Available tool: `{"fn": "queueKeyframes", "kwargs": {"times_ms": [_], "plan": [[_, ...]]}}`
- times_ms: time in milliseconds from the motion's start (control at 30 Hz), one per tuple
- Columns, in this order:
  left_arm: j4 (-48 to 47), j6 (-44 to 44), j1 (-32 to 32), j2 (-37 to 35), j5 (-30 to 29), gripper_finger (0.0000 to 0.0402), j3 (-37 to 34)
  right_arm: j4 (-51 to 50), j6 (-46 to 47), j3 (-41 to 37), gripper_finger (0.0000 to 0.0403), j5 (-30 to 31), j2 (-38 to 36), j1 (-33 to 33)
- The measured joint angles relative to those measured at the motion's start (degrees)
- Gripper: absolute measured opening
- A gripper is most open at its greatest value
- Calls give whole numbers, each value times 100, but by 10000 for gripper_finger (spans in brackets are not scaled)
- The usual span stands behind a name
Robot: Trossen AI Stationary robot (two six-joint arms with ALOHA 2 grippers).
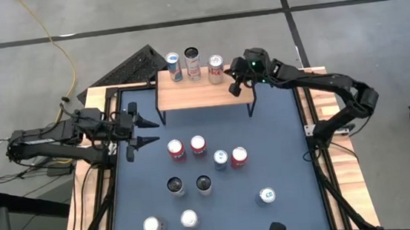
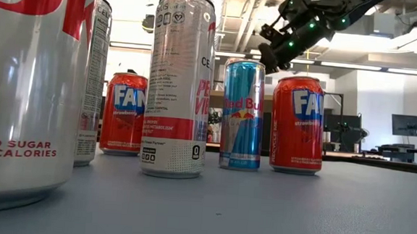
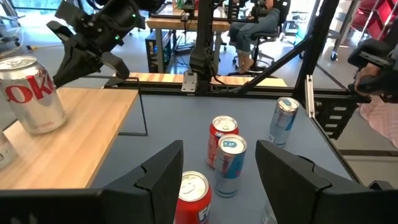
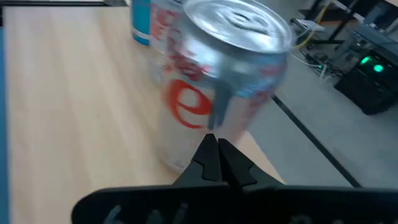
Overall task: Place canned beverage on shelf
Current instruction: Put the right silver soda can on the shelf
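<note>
The shelf (image 1: 203,96), a low rack with a light wooden top, stands at the table's far edge. Three cans stand upright on its far side: a blue-and-silver one (image 1: 174,65), a tall dark-topped one (image 1: 192,62) and a silver can with red lettering (image 1: 216,68). My right gripper (image 1: 235,88) is shut, just to the right of the silver can (image 4: 217,87), its tips (image 4: 216,149) pointing at the can's side. My left gripper (image 1: 145,131) waits open at the table's left, holding nothing. My right gripper points its shut fingertips (image 4: 208,148) at the lower side wall of the silver can (image 4: 186,112), slanting down from the table's right. I cannot tell whether the tips touch the can. The can stands upright on the shelf top.
Several more cans stand on the blue mat: two red ones (image 1: 176,149) (image 1: 198,144), a blue one (image 1: 221,158) beside a red one (image 1: 239,155), two dark-topped ones (image 1: 175,184), and silver ones near the front (image 1: 189,218). The shelf's near half (image 1: 204,100) is bare wood.
</note>
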Motion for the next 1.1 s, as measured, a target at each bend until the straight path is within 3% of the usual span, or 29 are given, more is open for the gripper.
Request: {"fn": "queueKeyframes", "kwargs": {"times_ms": [1100], "plan": [[1,151,0,0,0,192,0,356,22,0,0,-47,2,3]]}}
